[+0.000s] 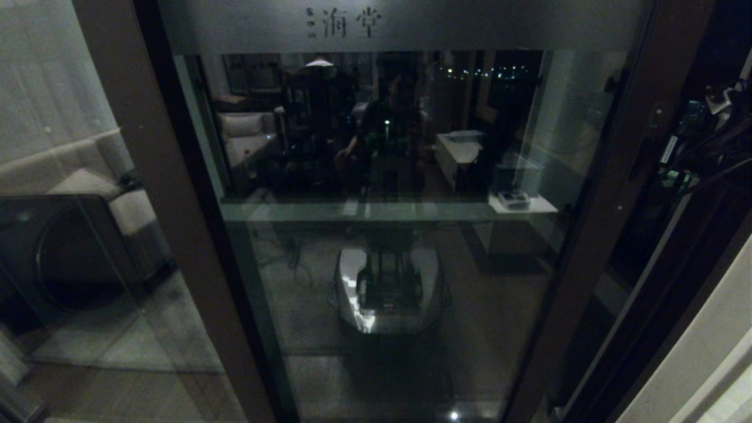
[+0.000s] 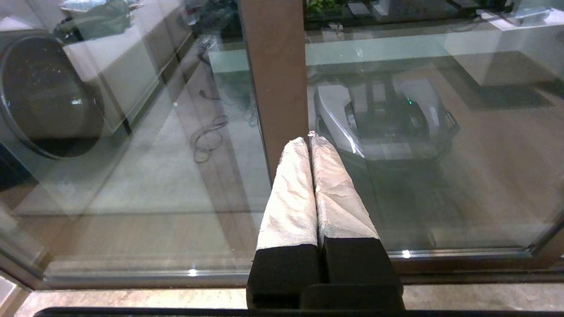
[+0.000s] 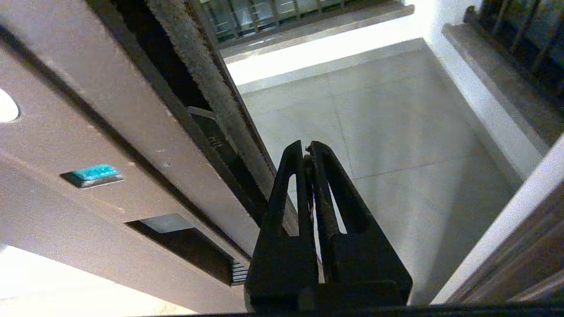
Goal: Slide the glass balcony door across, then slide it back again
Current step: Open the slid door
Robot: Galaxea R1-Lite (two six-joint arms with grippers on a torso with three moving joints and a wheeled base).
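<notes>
Broadly, the glass balcony door [image 1: 399, 235] fills the middle of the head view, its dark brown frame running floor to top, with the handle-side stile [image 1: 599, 223] slanting down on the robot's right and a second brown stile [image 1: 170, 223] on the left. Right of the handle-side stile lies a dark gap, so the panel appears partly slid toward the robot's left; whether this belongs to the outward or the return stroke cannot be judged.

The right arm [image 1: 714, 141] reaches in at the upper right edge of the head view, beside the door's edge. Its wrist view shows the right gripper [image 3: 308, 147] with its black fingers pressed together on nothing, tips just beside the door's edge with its fuzzy seal strip [image 3: 207, 83], over the tiled balcony floor [image 3: 387, 123]. The recessed handle slot [image 3: 185, 242] and a small teal tab [image 3: 93, 172] lie on the stile face nearby; contact with the edge cannot be confirmed.

To do the step well, the closed fingers should likely bear flat on the stile edge and push along the track, level and slowly, since a skewed push could bind the panel or let the tips slip off.

The left gripper [image 2: 310, 141], its cloth-wrapped fingers clenched empty, hangs low before the plain brown stile [image 2: 275, 70], apparently idle; it is not seen from the head
</notes>
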